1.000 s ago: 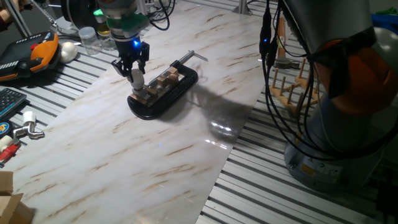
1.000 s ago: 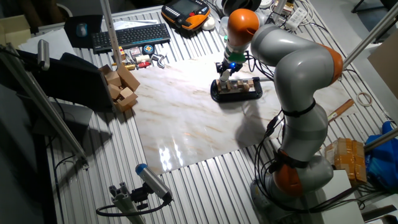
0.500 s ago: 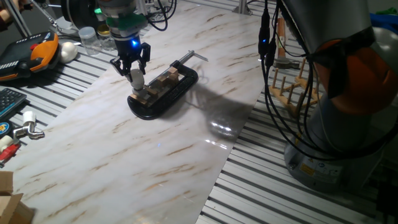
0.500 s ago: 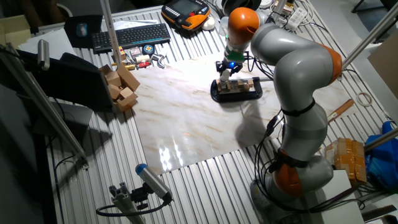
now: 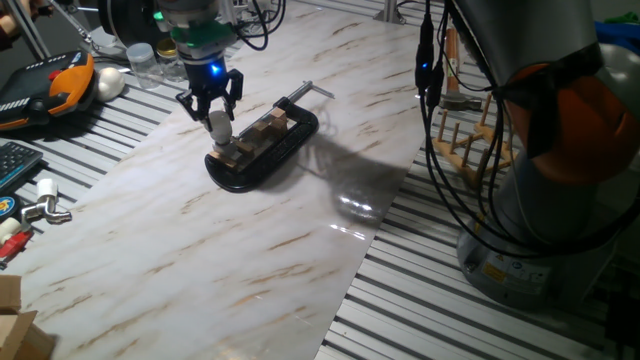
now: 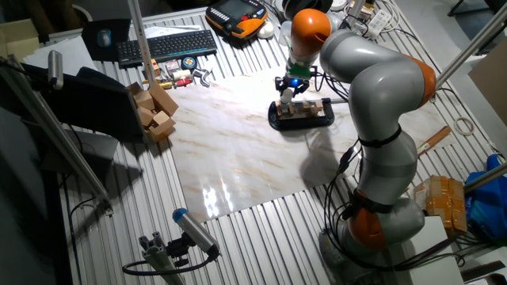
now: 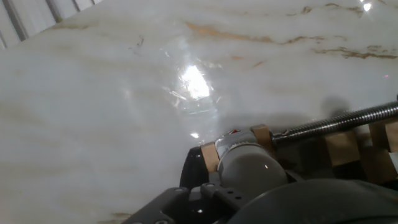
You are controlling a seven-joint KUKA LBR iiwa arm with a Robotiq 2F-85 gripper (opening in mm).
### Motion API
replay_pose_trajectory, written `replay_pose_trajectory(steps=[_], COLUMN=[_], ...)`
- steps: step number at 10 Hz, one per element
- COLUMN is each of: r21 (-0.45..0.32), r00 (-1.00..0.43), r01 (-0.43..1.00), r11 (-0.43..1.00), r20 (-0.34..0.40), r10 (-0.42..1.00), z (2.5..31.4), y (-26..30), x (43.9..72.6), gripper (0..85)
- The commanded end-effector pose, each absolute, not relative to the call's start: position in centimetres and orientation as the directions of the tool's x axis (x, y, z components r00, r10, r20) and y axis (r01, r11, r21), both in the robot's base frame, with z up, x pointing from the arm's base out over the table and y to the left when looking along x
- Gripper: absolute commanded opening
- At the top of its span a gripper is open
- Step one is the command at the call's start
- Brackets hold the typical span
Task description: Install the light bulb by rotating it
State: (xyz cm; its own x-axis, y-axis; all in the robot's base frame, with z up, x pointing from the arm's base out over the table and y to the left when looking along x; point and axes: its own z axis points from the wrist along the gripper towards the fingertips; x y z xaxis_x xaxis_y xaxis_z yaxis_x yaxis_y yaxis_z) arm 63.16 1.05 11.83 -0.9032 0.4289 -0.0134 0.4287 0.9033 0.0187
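Above the black clamp (image 5: 262, 148), the light bulb (image 5: 218, 126) stands upright — globe up — with the tool (image 5: 210, 107) closed on it.

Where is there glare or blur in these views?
Hand view: bright glare patch on the marble tabletop, and the light bulb up close looks soft. One fixed view: glare near the tabletop's edge. The other fixed view: glare on the near edge.

One fixed view sits low and close beside the marble board (image 5: 250, 230), looking across it with the black clamp (image 5: 262, 148) at about 11 o'clock. The other fixed view looks down from high and far, clamp (image 6: 301, 115) near 1 o'clock. The hand view faces steeply down, very near, its screw rod (image 7: 339, 121) at 3 o'clock. All three share the clamp.
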Motion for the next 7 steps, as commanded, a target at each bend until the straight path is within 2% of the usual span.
replay_pose_trajectory(steps=[1, 7], r21=[0.019, 0.014], r00=[-0.895, -0.817], r01=[0.445, 0.576], r11=[0.895, 0.817], r20=[-0.013, -0.030], r10=[0.445, 0.576], z=[11.87, 11.93], y=[1.03, 0.98], x=[63.17, 63.16], gripper=[0.0, 0.0])
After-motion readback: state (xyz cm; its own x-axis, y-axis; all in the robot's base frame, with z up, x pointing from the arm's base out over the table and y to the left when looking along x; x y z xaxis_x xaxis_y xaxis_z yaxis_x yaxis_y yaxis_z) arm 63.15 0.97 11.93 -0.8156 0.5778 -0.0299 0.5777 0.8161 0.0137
